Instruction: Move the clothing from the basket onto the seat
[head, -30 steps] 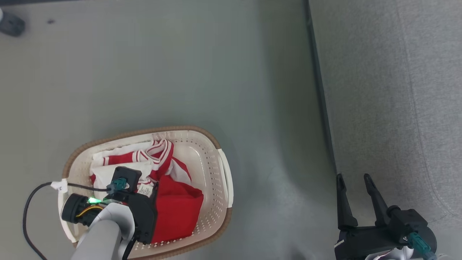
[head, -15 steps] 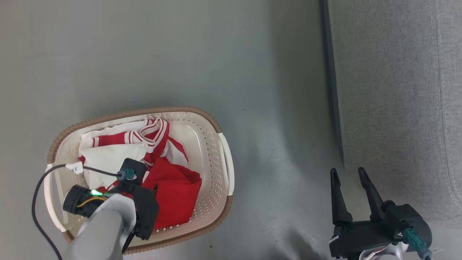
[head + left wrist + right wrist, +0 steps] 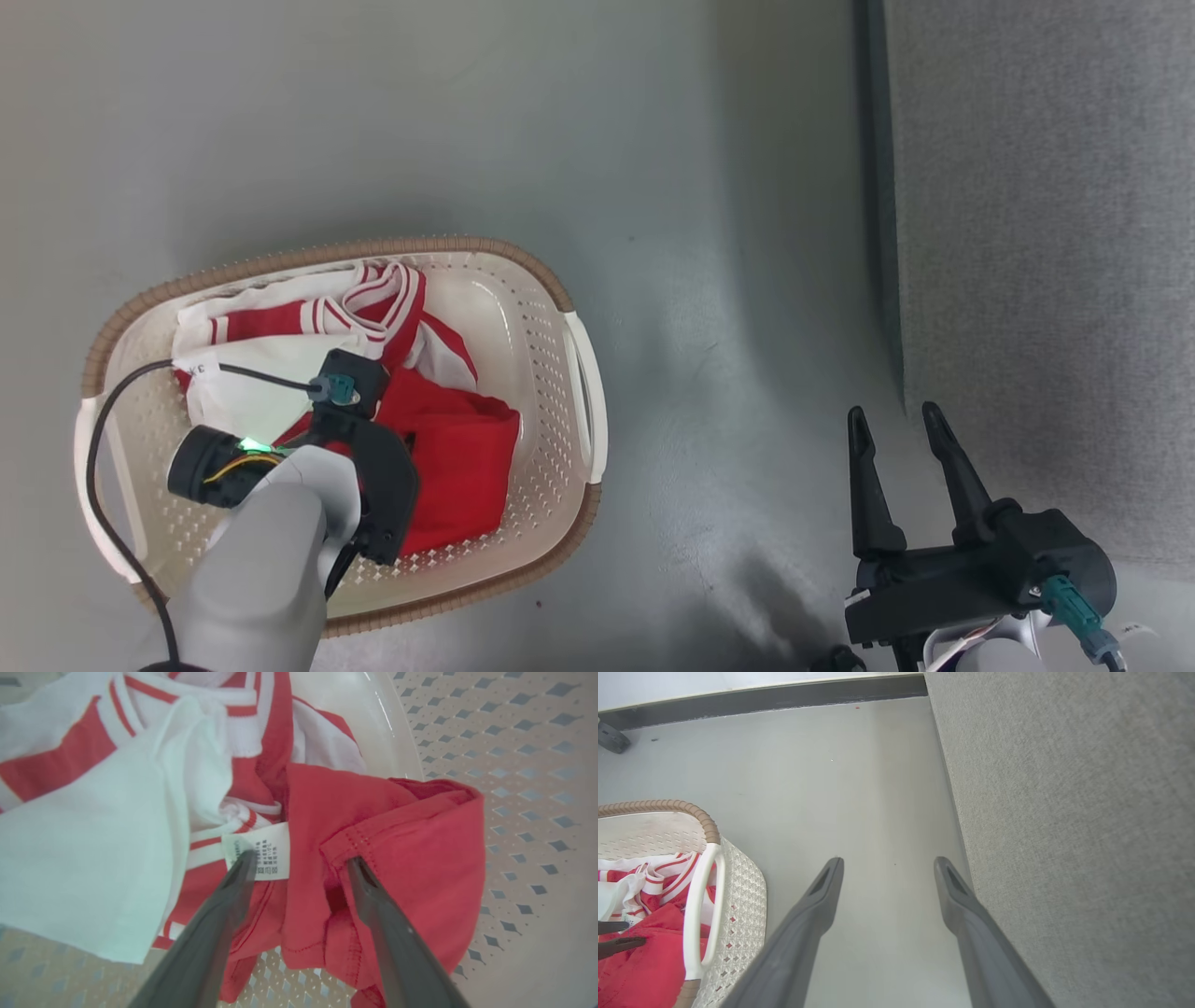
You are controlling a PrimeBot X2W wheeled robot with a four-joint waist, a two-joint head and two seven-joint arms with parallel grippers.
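Closest to me, my left jaws stand spread wide and point down into the basket [image 3: 546,373]. One tip is over the small sewn label [image 3: 261,851] and the other over the stitched hem of the red piece. I cannot tell whether the tips touch the cloth, and nothing is pinched. My right jaws are likewise spread and empty, hanging over the bare floor [image 3: 467,121] just beside the front edge of the seat [image 3: 1046,233]. All the clothing [image 3: 457,457] lies in the basket and none on the seat, so I judge this to be the reach for a first garment. The next move, as I read it, calls for getting a fold of red fabric between the tips, closing firmly, then lifting clear of the brown rim before swinging right. Loose cloth may drag its neighbour along. The heap's long axis follows the basket's, running left to right across my head view with a slight tilt. The white piece lies toward the left handle, the red piece toward the right, and the striped collar points at the far rim. Farther off to the right, well apart from the basket, the seat stretches away.
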